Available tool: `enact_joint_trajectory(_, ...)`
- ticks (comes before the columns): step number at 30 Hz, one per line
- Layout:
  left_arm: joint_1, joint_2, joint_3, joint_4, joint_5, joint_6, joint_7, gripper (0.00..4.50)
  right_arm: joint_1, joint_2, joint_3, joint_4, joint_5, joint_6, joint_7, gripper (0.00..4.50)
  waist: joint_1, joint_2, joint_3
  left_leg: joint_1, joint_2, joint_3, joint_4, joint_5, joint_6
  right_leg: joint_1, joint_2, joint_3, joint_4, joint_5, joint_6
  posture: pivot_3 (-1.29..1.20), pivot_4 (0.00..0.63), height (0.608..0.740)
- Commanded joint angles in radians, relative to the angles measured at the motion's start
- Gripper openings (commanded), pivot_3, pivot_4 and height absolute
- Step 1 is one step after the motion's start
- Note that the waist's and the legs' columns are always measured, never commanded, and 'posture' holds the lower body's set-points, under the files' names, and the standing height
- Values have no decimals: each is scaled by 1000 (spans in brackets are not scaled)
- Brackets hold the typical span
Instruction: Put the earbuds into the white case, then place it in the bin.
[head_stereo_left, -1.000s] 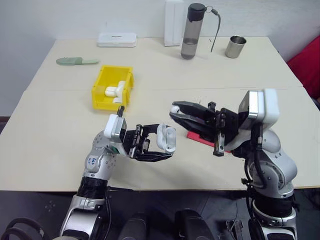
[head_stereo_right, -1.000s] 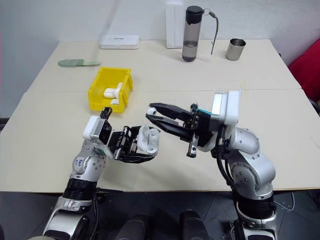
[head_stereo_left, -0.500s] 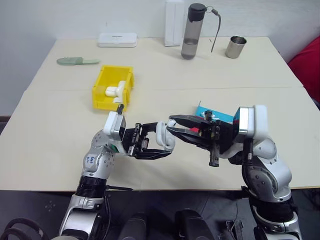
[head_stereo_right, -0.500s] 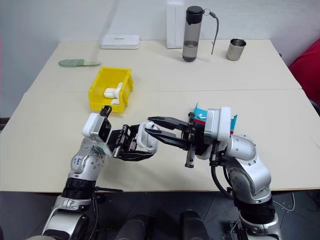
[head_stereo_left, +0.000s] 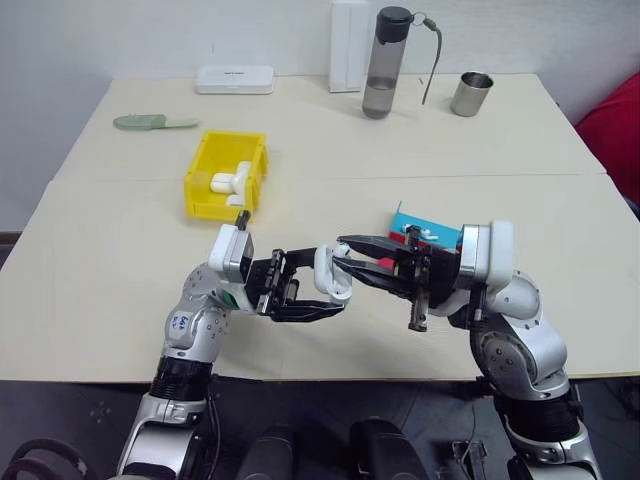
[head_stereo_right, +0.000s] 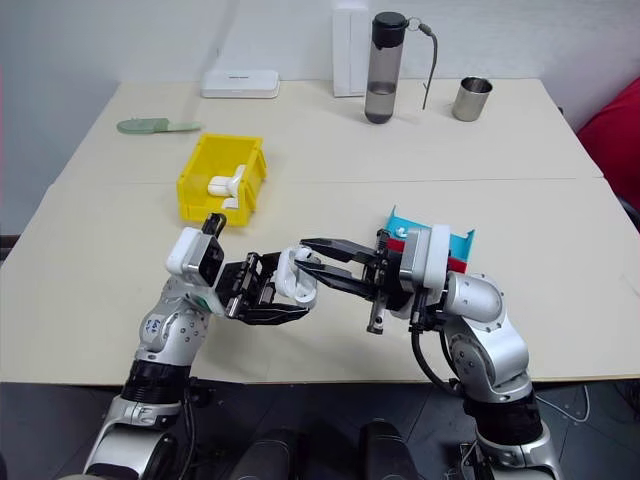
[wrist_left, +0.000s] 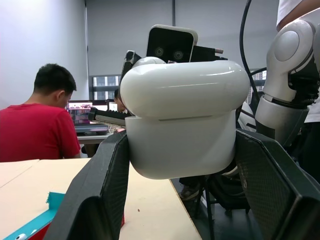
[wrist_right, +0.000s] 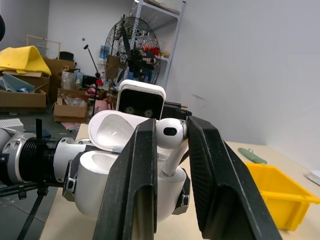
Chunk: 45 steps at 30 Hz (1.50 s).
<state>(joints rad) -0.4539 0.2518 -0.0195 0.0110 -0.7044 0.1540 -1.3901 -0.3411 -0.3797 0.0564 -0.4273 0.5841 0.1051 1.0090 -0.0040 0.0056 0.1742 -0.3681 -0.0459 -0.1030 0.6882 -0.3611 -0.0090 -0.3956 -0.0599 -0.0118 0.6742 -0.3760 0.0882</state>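
My left gripper (head_stereo_left: 325, 285) is shut on the white case (head_stereo_left: 332, 272), holding it above the table's near edge. The case (wrist_right: 125, 175) has its lid flipped open. My right gripper (wrist_right: 167, 130) is shut on one of the earbuds (wrist_right: 169, 134), whose stem hangs down into the case's open top. Both grippers (head_stereo_left: 342, 252) meet tip to tip at the case. The yellow bin (head_stereo_left: 196, 170) stands on the table behind my left arm, with white pieces inside it.
A red and blue stepped tray (head_stereo_left: 440, 232) lies behind my right gripper with a small white piece on it. At the table's back stand a water bottle (head_stereo_left: 385, 62), a metal cup (head_stereo_left: 470, 93), a tall white box (head_stereo_left: 348, 45), a flat white box (head_stereo_left: 234, 79) and a green item (head_stereo_left: 152, 122).
My right gripper has come down with the earbud, from higher over the case to its open top, uncovering the tray. The left gripper kept still.
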Motion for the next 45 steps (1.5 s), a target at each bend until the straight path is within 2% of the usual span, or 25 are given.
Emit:
enact_joint_trajectory(1, -8, -6, 6, -55, -23, -8, 3, 2754, 14, -21, 7, 4, -12, -21, 21, 443, 0, 0, 0, 0, 0, 0, 0, 0, 0, 0, 0, 0, 0, 0, 0, 0, 150, 740)
enact_joint_trajectory(15, -17, -4, 6, -49, -20, -11, -7, 2754, -3, -114, 43, 53, -85, -98, 91, 443, 1, 0, 0, 0, 0, 0, 0, 0, 0, 0, 0, 0, 0, 0, 0, 0, 150, 740)
enact_joint_trajectory(29, -11, -4, -5, -42, 8, -32, -36, 2754, -57, -191, 68, 24, -29, 37, 106, 443, 3, 0, 0, 0, 0, 0, 0, 0, 0, 0, 0, 0, -1, 0, 0, 0, 150, 740)
enact_joint_trajectory(35, -5, -10, -1, -38, 17, -44, -39, 2754, -70, -197, 21, 7, 18, 67, 99, 2356, 3, 0, 0, 0, 0, 0, 0, 0, 0, 0, 0, 0, -1, 0, 0, 0, 150, 740)
enact_joint_trajectory(41, 61, 61, 65, -31, 8, -41, -46, 2754, 77, -372, -211, -35, 113, 115, 145, 4434, 9, 0, 0, -1, 0, 0, 0, 0, 1, 2, 0, 0, -3, 0, 0, 0, 150, 740)
enact_joint_trajectory(45, 98, 120, 106, -29, 1, -46, -58, 2754, 279, -456, -434, 63, 58, 44, 197, 4475, 14, -1, 0, 0, 0, 0, -1, 0, 1, 2, 0, -1, -4, 0, 0, 0, 150, 740)
